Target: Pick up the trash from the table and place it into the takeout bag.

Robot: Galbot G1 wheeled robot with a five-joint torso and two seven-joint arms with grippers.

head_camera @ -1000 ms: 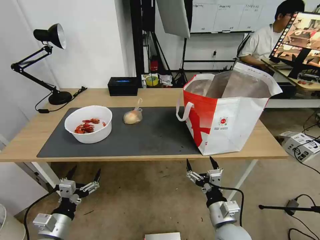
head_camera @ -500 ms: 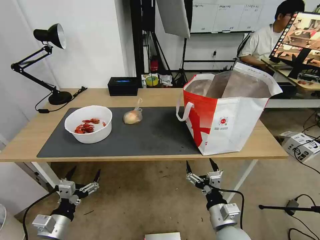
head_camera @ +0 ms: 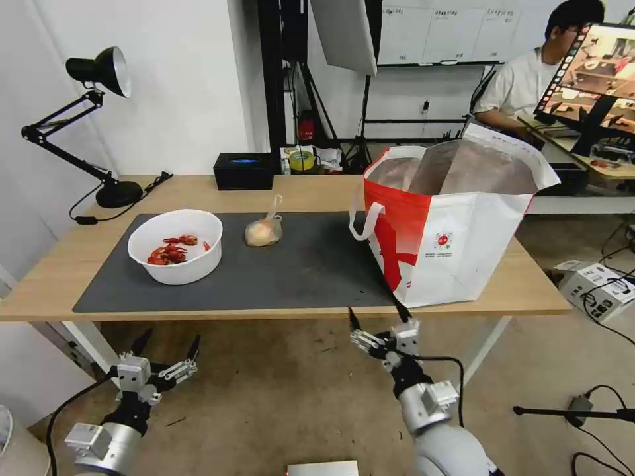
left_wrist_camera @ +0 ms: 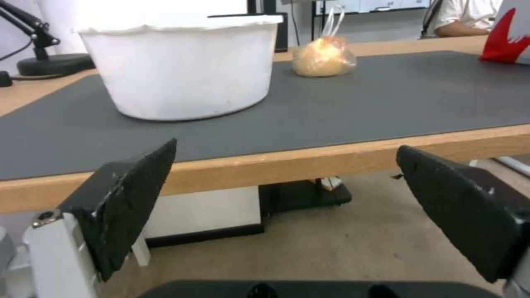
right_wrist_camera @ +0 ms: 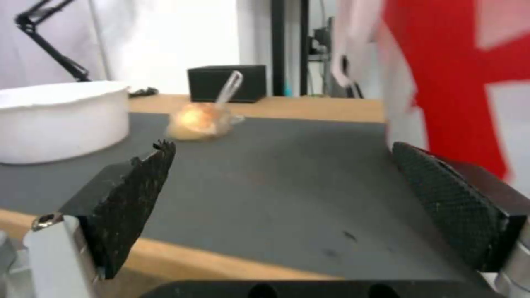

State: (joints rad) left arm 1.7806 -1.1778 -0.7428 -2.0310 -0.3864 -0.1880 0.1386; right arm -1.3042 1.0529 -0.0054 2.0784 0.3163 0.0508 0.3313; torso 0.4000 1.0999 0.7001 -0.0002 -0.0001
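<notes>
Mat [head_camera: 291,268] covers the table [head_camera: 86,248]; both end effectors, left [head_camera: 165,344] and right [head_camera: 374,316], released.

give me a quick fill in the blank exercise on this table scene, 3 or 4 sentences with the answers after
1. The white bowl with red crayfish shells sits on the dark grey ____.
2. The small knotted bag lies between the bowl and the takeout ____.
3. The right gripper is near the table's front edge, and its jaws are ____.
4. The left gripper, also open, is roughly ____ with the tabletop.

Missing words: mat; bag; open; level
</notes>
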